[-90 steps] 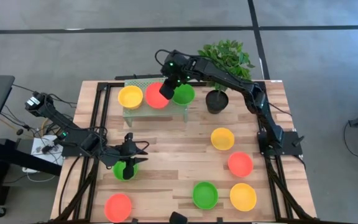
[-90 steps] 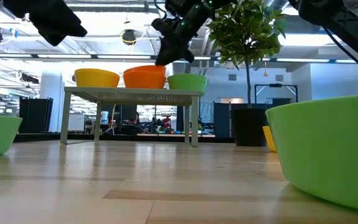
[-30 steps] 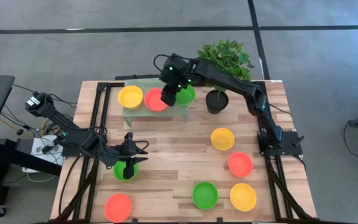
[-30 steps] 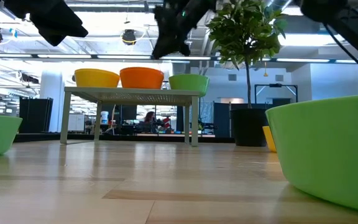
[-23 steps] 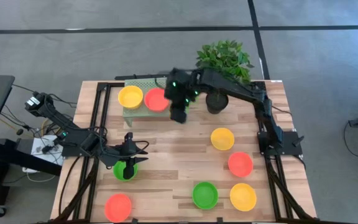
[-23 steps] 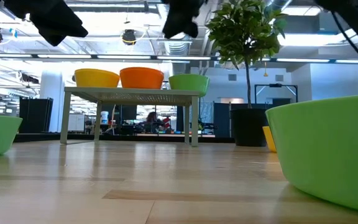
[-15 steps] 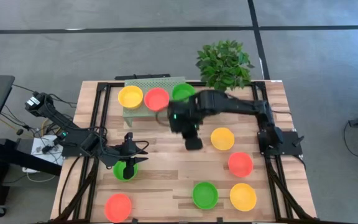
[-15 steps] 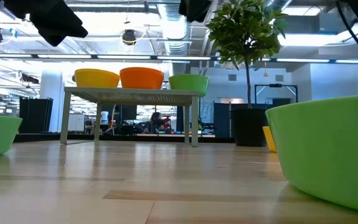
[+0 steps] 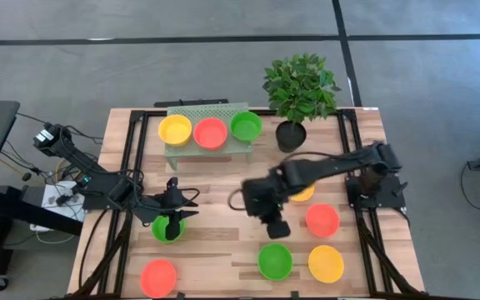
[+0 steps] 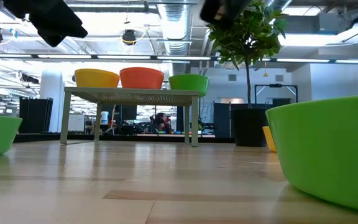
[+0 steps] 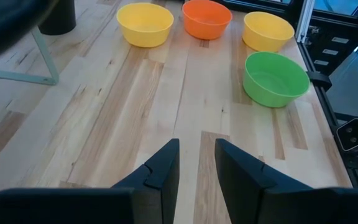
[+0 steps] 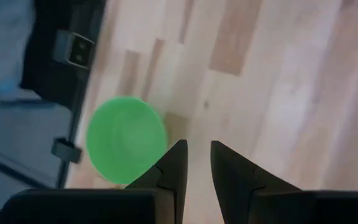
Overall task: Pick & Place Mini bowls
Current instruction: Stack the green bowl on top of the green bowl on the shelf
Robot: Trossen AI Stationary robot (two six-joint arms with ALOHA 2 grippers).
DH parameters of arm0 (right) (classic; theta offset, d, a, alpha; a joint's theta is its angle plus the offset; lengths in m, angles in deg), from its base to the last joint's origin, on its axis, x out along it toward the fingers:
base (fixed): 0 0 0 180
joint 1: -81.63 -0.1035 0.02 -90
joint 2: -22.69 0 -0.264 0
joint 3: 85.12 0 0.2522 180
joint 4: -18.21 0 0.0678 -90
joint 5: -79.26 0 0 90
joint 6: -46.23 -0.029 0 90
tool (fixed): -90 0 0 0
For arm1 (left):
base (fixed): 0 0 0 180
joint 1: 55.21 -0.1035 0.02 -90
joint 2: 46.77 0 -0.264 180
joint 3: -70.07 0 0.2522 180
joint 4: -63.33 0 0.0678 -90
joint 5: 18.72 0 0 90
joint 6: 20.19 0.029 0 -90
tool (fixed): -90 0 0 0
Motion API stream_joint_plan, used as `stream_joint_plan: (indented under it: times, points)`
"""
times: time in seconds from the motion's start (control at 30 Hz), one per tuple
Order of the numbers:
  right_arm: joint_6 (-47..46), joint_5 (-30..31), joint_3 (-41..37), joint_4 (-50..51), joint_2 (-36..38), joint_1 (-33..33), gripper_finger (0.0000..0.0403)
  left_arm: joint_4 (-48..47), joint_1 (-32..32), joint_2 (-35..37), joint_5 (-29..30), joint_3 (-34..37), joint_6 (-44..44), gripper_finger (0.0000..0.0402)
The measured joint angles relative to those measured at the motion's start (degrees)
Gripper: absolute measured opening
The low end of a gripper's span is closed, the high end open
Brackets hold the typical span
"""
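Three mini bowls, yellow, red and green, stand on the pale green rack at the far side. More bowls rest on the table: yellow, red, green, yellow and red. My right gripper hangs open and empty over mid-table, just beyond that green bowl. My left gripper stands open and empty above another green bowl near the left side.
A black pot with a green plant stands at the far right, beside the rack. Black frame rails run along the table's left and right edges. Bare wood lies between the rack and the near bowls.
My right gripper has swung away from the rack's bowls, toward the table's near edge and somewhat to the right. It now hangs over mid-table, tipped more steeply down. The red bowl stays on the rack.
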Motion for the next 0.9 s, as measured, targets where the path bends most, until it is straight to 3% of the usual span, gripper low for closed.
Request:
stream_joint_plan:
  times: [0.17, 0.3, 0.5, 0.9]
  points:
    - [-6.33, 1.48, -18.96, -17.04, 7.17, -6.02, 0.0065, 0.03, -0.07, 0.00, 0.61, 0.00, 0.01, 0.0104]
    - [-14.09, 4.94, -27.60, -26.83, 8.72, -10.21, 0.0065, 0.06, -0.11, 0.00, 3.63, 0.00, 0.00, 0.0104]
    - [-18.34, 13.44, -30.34, -33.53, 6.65, -13.81, 0.0065, 0.60, -0.12, 0.00, 4.60, 0.00, 0.01, 0.0104]
    - [-20.91, 15.69, -30.39, -33.85, 5.24, -14.72, 0.0065, 1.58, -0.11, 0.17, 4.59, 0.00, 0.02, 0.0104]
